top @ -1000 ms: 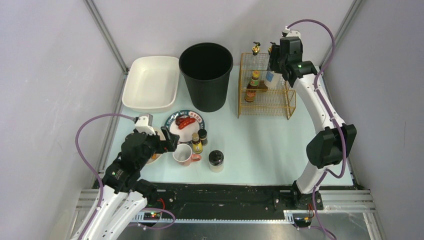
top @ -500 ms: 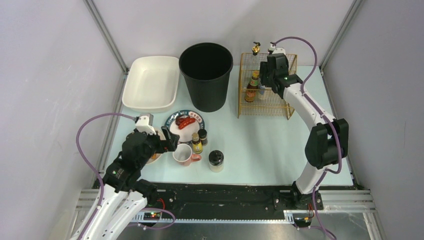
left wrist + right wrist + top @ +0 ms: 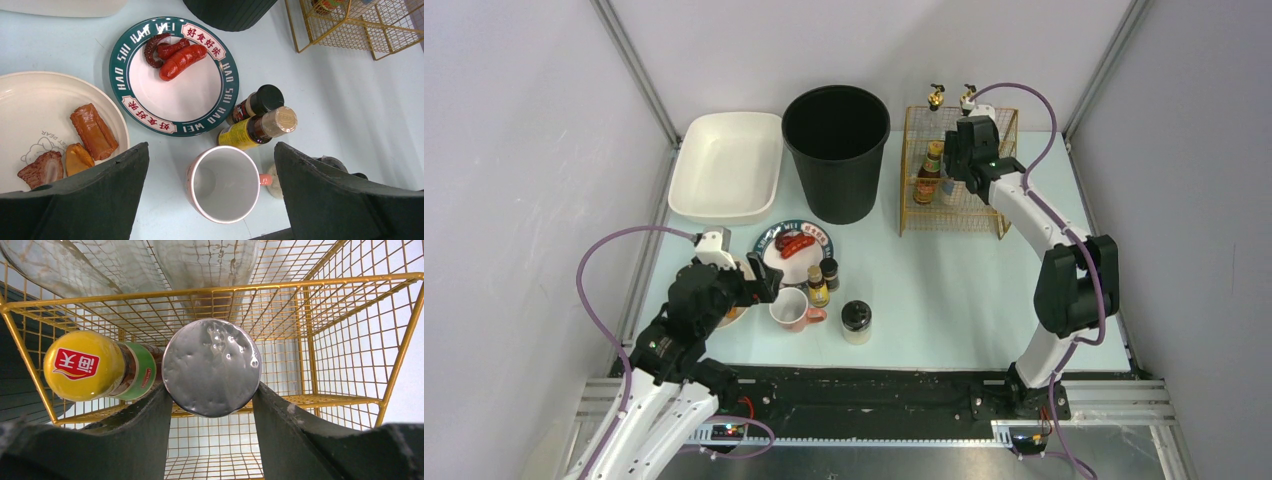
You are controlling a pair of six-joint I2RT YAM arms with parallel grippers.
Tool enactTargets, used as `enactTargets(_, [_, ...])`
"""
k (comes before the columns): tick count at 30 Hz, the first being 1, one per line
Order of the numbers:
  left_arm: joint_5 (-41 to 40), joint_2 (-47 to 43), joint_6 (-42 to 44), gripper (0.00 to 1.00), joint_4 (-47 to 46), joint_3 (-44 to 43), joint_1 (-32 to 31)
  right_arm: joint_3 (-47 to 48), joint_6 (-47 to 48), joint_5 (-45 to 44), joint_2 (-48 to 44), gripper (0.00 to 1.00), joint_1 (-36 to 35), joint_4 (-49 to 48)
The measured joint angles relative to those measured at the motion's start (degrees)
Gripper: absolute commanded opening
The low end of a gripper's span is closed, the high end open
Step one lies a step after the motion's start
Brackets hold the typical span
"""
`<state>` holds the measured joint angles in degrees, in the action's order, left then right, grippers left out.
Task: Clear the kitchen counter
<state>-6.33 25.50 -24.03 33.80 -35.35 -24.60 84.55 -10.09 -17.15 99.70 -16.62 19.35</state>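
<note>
R hand (image 3: 212, 390) leftward, counter (image 3: 944, 280) below

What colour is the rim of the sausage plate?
The plate rim is dark green with white lettering; left wrist view.

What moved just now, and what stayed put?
The right claw, still gripping the silver-lidded jar, lowered it into the gold wire rack, beside the yellow-capped bottle. The left claw stayed open above the mug.
</note>
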Motion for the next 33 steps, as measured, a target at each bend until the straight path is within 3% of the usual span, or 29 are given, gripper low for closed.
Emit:
enactTargets(5, [0.0, 0.0, 0.0, 0.98, 0.0, 0.0, 0.0, -0.1, -0.4, -0.5, 0.3, 0.48, 0.0, 0.1])
enactTargets(7, [0.0, 0.0, 0.0, 0.98, 0.0, 0.0, 0.0, -0.1, -0.4, -0.7, 0.4, 0.53, 0.0, 0.1])
enactTargets(15, [0.0, 0.0, 0.0, 0.98, 0.0, 0.0, 0.0, -0.1, -0.9, -1.2, 0.5, 0.64, 0.0, 0.3])
enactTargets(22, [0.0, 0.0, 0.0, 0.98, 0.0, 0.0, 0.0, -0.2, -1.7, -2.1, 0.5, 0.8, -0.4, 0.7])
enactTargets(33, [0.0, 0.2, 0.0, 0.98, 0.0, 0.0, 0.0, -1.1, -1.9, -3.7, -5.4, 0.83, -2.1, 3.0])
